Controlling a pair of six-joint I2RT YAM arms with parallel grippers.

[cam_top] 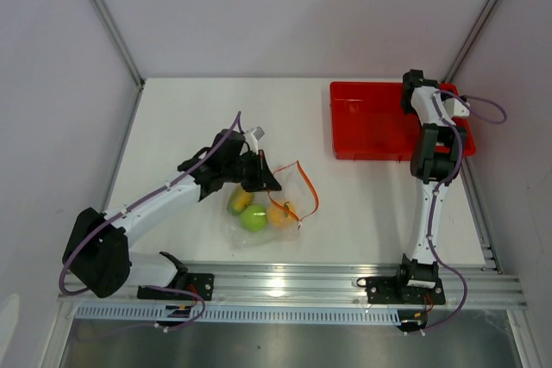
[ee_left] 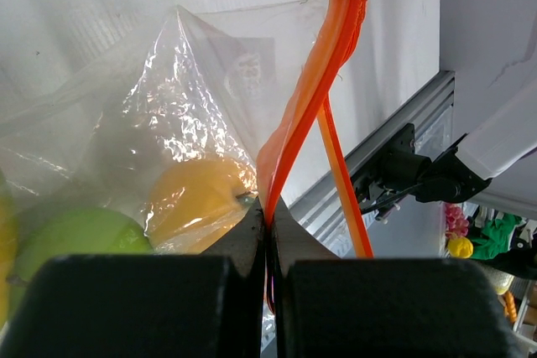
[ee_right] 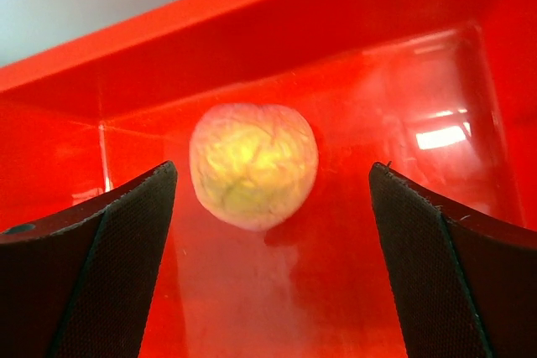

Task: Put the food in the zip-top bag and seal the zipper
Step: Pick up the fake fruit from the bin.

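Left end effector pinching zipper | right end effector released, straddling peach | risk: off-centre closure could roll peach away.

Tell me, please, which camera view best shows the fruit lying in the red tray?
The right wrist view: the pale yellow fruit lies near one wall on the red tray floor. In the top view the right arm covers it; the left wrist view faces the bag, not the tray.
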